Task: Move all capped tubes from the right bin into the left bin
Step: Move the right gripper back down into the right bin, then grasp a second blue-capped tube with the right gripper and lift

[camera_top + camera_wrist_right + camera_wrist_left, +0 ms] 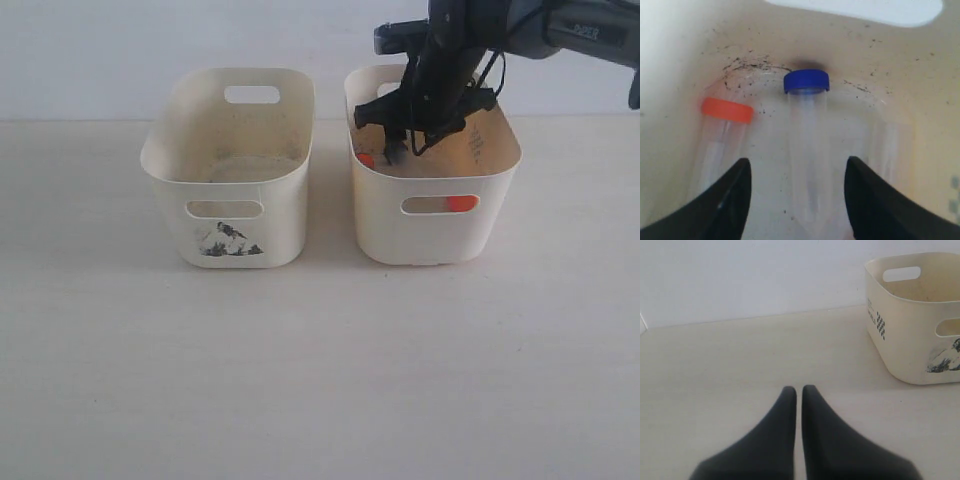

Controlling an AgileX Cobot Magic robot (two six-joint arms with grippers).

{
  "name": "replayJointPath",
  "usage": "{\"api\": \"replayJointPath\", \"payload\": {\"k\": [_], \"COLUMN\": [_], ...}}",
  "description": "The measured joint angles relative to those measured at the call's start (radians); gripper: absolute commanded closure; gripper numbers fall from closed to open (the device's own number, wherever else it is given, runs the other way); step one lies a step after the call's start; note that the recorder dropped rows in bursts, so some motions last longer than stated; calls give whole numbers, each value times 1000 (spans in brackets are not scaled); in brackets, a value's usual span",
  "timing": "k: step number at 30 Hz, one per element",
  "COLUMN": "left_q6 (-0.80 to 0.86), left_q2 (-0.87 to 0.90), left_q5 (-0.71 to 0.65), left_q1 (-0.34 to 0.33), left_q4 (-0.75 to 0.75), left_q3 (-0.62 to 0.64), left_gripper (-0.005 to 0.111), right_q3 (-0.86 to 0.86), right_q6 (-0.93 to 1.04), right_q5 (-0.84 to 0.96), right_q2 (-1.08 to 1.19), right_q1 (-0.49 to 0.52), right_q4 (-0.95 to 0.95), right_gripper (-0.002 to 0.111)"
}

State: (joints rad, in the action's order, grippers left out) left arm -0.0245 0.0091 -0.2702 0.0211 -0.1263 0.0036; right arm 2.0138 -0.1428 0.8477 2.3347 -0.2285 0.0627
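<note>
Closest up, the left gripper (799, 390) has its black fingers pressed together over bare table (740, 355), with the bird-print left bin (905, 340) further back off to one side. The right gripper (797, 162) is down inside the plain right bin (435, 225), fingers spread either side of a blue-capped tube (807, 130) on the bin floor, not touching it. An orange-capped tube (722, 130) lies just beside that one. An orange cap (461, 203) shows through the bin's front handle slot. White wall (100, 50) behind.
</note>
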Motion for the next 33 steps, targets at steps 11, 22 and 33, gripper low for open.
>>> {"api": "replayJointPath", "payload": {"k": [11,22,33], "left_q6": [0,0,0], "left_q2": [0,0,0], "left_q5": [0,0,0], "left_q1": [0,0,0], "left_q4": [0,0,0], "left_q3": [0,0,0], "left_gripper": [102,102,102], "right_q3": [0,0,8], "right_q6": [0,0,0], "right_q5": [-64,-80,27], "right_q2": [65,118,-103], "right_q1": [0,0,3], "right_q4": [12,26,42], "right_gripper": [54,108,108]}}
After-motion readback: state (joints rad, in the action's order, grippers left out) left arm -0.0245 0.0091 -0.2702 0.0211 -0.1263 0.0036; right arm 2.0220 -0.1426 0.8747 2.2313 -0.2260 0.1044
